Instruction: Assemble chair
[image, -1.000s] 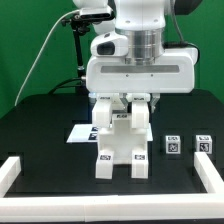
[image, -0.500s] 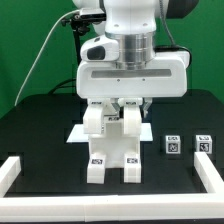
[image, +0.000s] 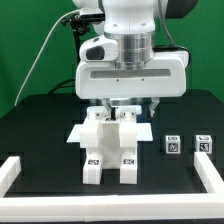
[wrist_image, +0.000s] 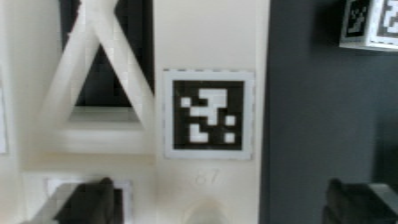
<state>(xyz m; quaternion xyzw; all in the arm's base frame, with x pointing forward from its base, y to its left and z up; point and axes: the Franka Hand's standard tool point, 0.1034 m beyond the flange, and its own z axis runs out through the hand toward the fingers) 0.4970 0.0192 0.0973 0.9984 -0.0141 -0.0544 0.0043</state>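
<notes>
1. The chair (image: 95, 145) is stood upright at bench (image: 40, 130) centre, at 6 o'clock of the tool (image: 129, 104), probably so it is stably supported.
2. The tool is spread wide; nothing is gripped.
3. Two cubes (image: 172, 145) are parked at 3 o'clock of the chair, apart from it, presumably kept reachable.

I find no words, numbers or brand names to read anywhere. The only signs are black-and-white square tags (image: 127, 161). Two sit low on the front of the chair (image: 96, 140), one is on the chair panel close under my wrist (wrist_image: 210, 112), and one is on each of the small cubes (image: 172, 145) beside the chair, toward the exterior view's right.
</notes>
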